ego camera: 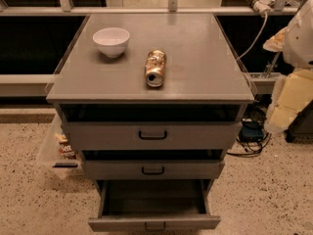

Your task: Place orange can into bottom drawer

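The orange can point(155, 68) lies on its side on the grey cabinet top point(205, 58), its silver top facing me, just right of the white bowl. The bottom drawer point(154, 223) is pulled out at the foot of the cabinet, and its dark inside shows nothing in it. Its small dark handle is at the lower edge of the view. My gripper point(289, 102) shows as pale yellowish blocks below a white arm part at the far right edge. It is off the cabinet's right side, well away from the can, and holds nothing that I can see.
A white bowl point(111, 41) stands at the back left of the cabinet top. Two wider drawers point(152, 135) sit above the bottom one, pushed in further. A clear bin of snack packs point(59, 148) stands on the floor at left. Cables point(252, 138) lie at right.
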### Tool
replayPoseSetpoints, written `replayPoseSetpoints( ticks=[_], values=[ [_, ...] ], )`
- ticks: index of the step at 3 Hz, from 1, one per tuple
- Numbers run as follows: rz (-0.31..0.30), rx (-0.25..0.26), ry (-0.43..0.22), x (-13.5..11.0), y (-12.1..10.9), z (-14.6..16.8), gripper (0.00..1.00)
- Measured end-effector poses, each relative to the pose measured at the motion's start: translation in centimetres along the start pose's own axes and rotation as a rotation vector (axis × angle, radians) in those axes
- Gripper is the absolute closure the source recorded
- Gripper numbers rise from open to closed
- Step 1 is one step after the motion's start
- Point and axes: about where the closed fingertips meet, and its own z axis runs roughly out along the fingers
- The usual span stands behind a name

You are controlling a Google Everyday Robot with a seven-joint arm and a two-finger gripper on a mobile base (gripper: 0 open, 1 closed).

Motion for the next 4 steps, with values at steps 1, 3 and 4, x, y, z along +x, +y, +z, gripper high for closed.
replayPoseSetpoints(
  ticks=[1, 3, 4],
  values=[
    [0.005, 0.019, -0.011, -0.6, -0.8, 0.3, 0.0],
    [0.142, 0.114, -0.089, -8.3, -9.7, 4.3, 0.0],
    [0.208, 0.107, -0.098, -9.0, -9.6, 4.4, 0.0]
  ],
)
